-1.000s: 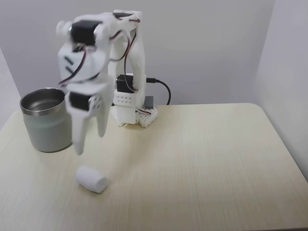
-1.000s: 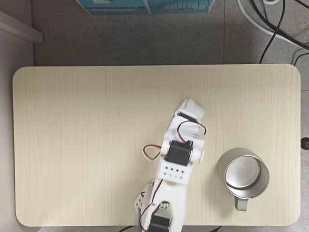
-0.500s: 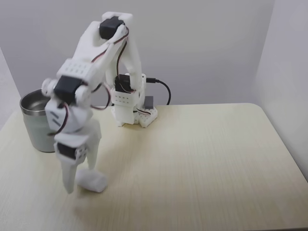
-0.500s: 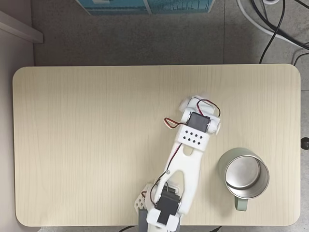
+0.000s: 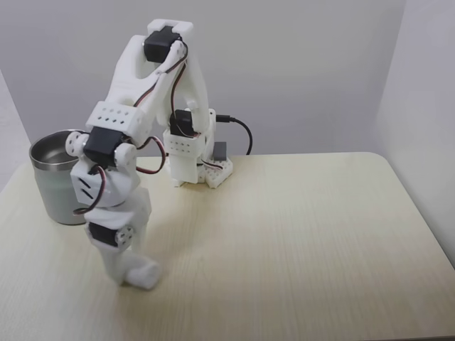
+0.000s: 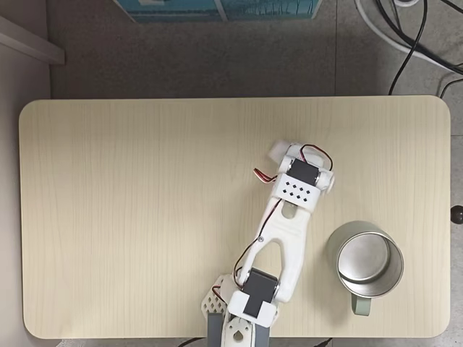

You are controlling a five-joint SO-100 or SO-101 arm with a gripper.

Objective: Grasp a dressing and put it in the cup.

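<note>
The dressing (image 5: 147, 274), a small white gauze roll, lies on the table near its front left in a fixed view. My white gripper (image 5: 128, 271) is lowered onto it, one finger in front of the roll's left end and the other behind it; how tightly the jaws stand is hidden. In the top-down fixed view the wrist (image 6: 302, 186) covers most of the gripper, but the roll's end shows to the left of the wrist. The cup (image 5: 64, 193), grey-green with a shiny metal rim (image 6: 331, 251), stands upright behind and to the left of the gripper, with nothing seen inside.
The arm's base (image 5: 195, 167) is clamped at the table's far edge with a black cable (image 5: 242, 131) behind it. The wooden table (image 5: 306, 234) stretches out to the right. A wall closes in on the right.
The arm swung down from above the cup's side to the roll. In the last half second the gripper dropped lower and its fingers came closer around the dressing, which has stayed put.
</note>
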